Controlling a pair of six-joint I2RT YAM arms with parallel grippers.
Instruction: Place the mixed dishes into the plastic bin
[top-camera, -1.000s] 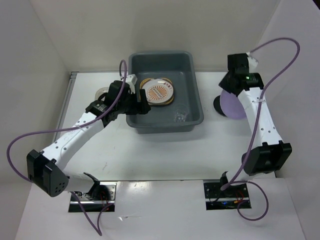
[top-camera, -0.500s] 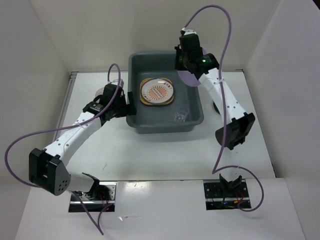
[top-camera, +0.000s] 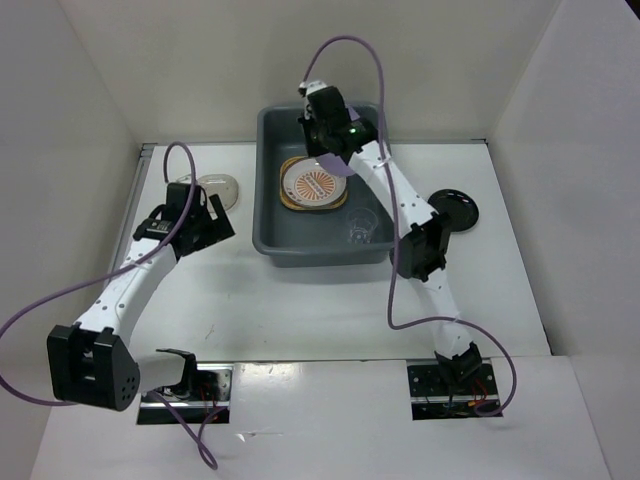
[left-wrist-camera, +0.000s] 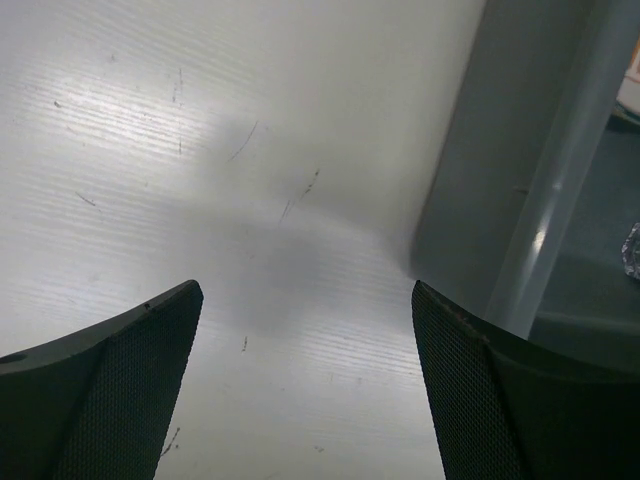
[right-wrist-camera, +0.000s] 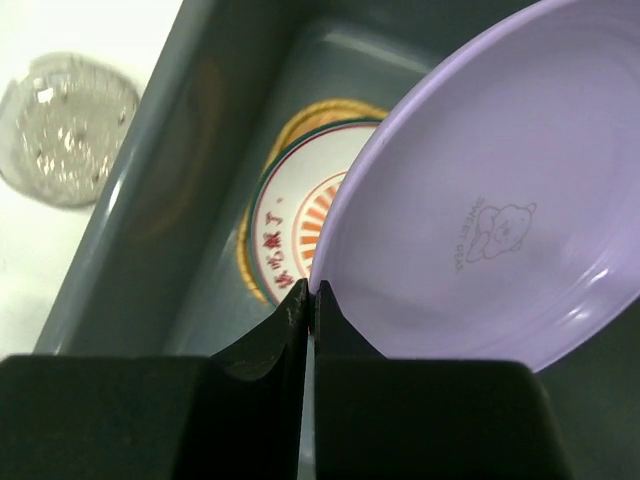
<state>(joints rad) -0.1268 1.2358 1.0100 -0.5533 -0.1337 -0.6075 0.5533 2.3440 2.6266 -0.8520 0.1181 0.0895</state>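
The grey-blue plastic bin (top-camera: 390, 200) holds the sunburst plate (top-camera: 315, 185) lying on the woven bamboo tray (right-wrist-camera: 300, 112), with the clear glass cup (top-camera: 362, 228) near its front. My right gripper (top-camera: 325, 128) hangs over the bin's far side, shut on the rim of the lilac plate (right-wrist-camera: 480, 220), which is tilted above the sunburst plate (right-wrist-camera: 290, 215). My left gripper (top-camera: 212, 228) is open and empty over the table, left of the bin. The small beige dish (top-camera: 212, 187) lies just beyond it. The small black dish (top-camera: 452, 208) sits on the table right of the bin.
In the left wrist view the open fingers (left-wrist-camera: 120, 390) frame bare white table, with the bin's outer wall (left-wrist-camera: 500, 150) at the right. White walls close in the table at the back and both sides. The right arm stretches across the bin's right rim.
My right arm has swung from the table's right side to over the bin, carrying the lilac plate and uncovering the black dish. My left gripper has pulled back left from the bin's wall.
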